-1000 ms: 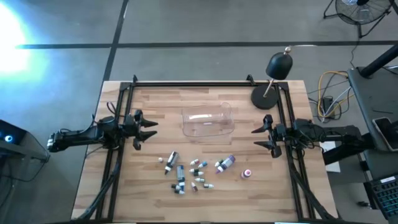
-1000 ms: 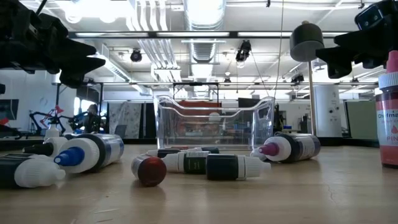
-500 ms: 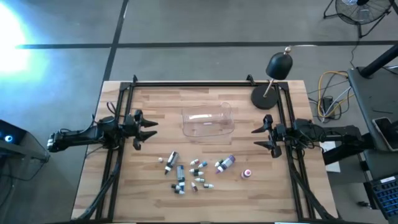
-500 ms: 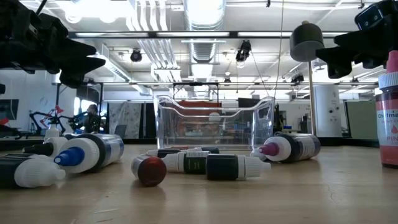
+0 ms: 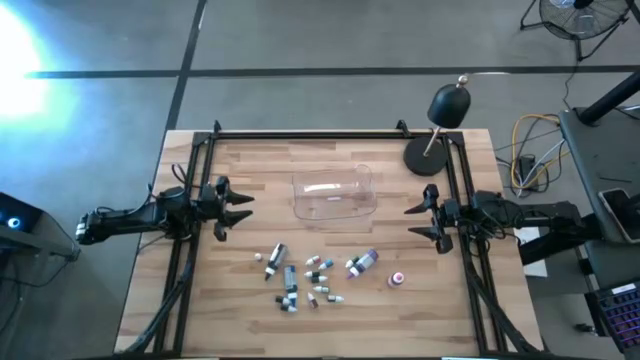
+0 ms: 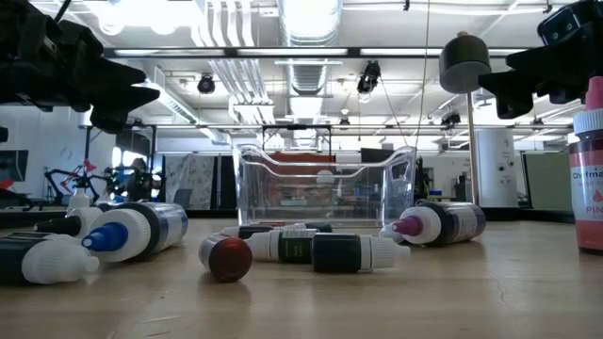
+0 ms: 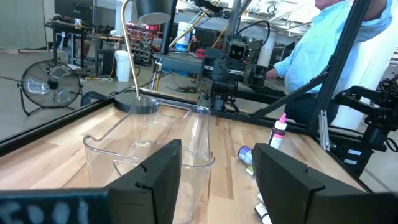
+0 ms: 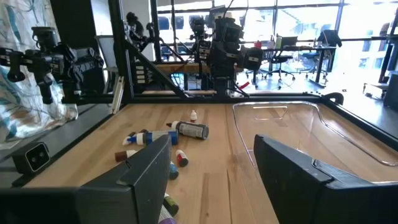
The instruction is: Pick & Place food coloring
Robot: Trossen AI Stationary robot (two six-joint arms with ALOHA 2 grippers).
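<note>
Task judged not begun. All food coloring bottles [image 5: 310, 272] lay scattered on the worktop [image 5: 250, 170] near the clear tub [image 5: 334, 194], which held none. Left end effector [image 5: 240, 205] and right end effector [image 5: 410, 220] hovered at the sides, fingers spread, holding nothing.

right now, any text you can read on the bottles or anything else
"PIN": partial word on the upright pink-capped bottle, cut off by the low view's edge.
A line above it starts with "C"; the rest is too blurred to read.
Labels on the lying bottles: too small to read.
</note>
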